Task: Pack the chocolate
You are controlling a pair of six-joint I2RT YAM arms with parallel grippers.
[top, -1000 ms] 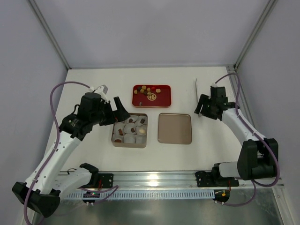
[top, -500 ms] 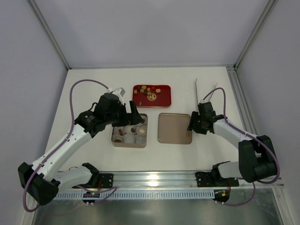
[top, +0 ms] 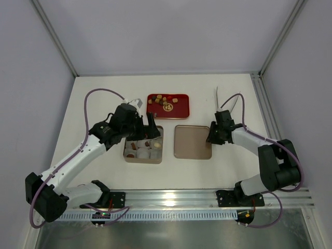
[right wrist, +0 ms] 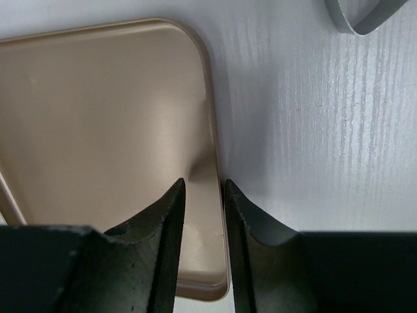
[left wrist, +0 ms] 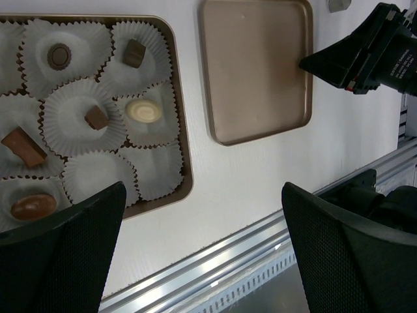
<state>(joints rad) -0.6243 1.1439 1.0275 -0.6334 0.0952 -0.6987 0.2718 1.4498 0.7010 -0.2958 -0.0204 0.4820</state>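
Small brown, tan and cream chocolates [top: 162,98] lie on a red tray [top: 181,110]. Several more sit in white paper cups inside the open tan tin [top: 142,158], e.g. a cream one [left wrist: 144,110] and a dark one [left wrist: 60,56]. My left gripper [top: 147,128] hovers over the tin [left wrist: 184,163], wide open and empty [left wrist: 202,248]. My right gripper [top: 210,136] sits at the right rim of the flat tan tin lid [top: 192,142]. Its jaws [right wrist: 203,189] are closed to a narrow gap astride that rim of the lid [right wrist: 98,117].
A thin grey-white curved piece [top: 218,96] lies behind the right gripper, its end showing in the right wrist view [right wrist: 358,16]. A metal rail [top: 171,199] runs along the near table edge. Enclosure walls stand at the left, right and back.
My left arm swung right and now hangs over the tin. My right gripper moved down and left from the table's right side onto the lid's right rim.
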